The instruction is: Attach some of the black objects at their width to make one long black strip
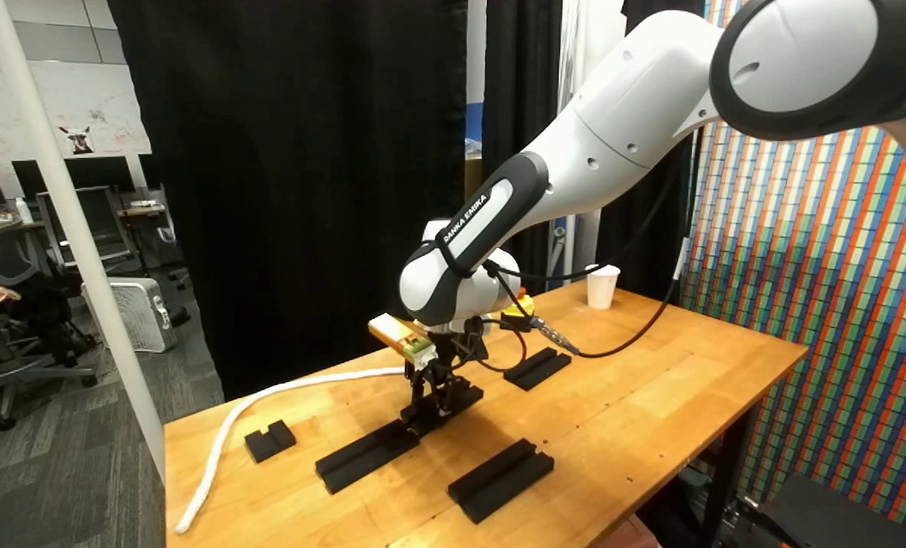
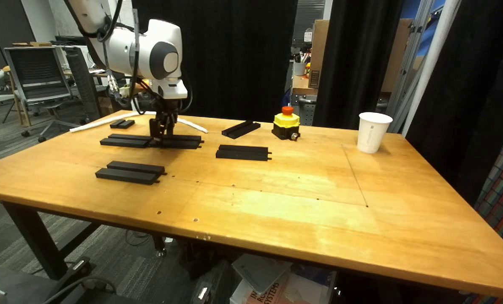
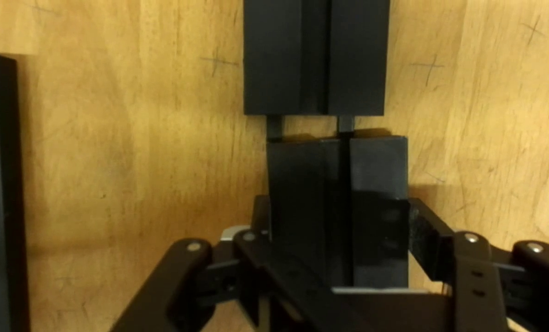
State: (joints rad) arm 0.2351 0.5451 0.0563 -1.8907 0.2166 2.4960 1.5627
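End-to-end joint in the making: the jaws of the gripper (image 3: 338,216) pinch the held bar (image 3: 306,193), black and grooved, across its width, one against each flank. The receiving bar (image 3: 276,57) rests on the wooden table (image 3: 140,138) just beyond, nearly in line; its two tabs (image 3: 345,123) bridge a narrow gap, and whether their tips sit inside the held bar cannot be told. In both exterior views the pair forms a single row, and in an exterior view a loose bar (image 2: 242,155) lies near the row's free end.

Handling, as judged from appearance: the held bar is probably light and stiff, so that a push along its length passes to the joint without bending. Its matte flanks should give fair friction, yet flat faces may let it slide lengthwise or pivot under a firm shove. The slim tabs look the easiest part to snap. Best hold: low on both flanks, square to the groove, close enough to the joint to steer but clear of the tabs. As the held bar sits offset to the right in the wrist view, a small shift left seems called for before pressing it home
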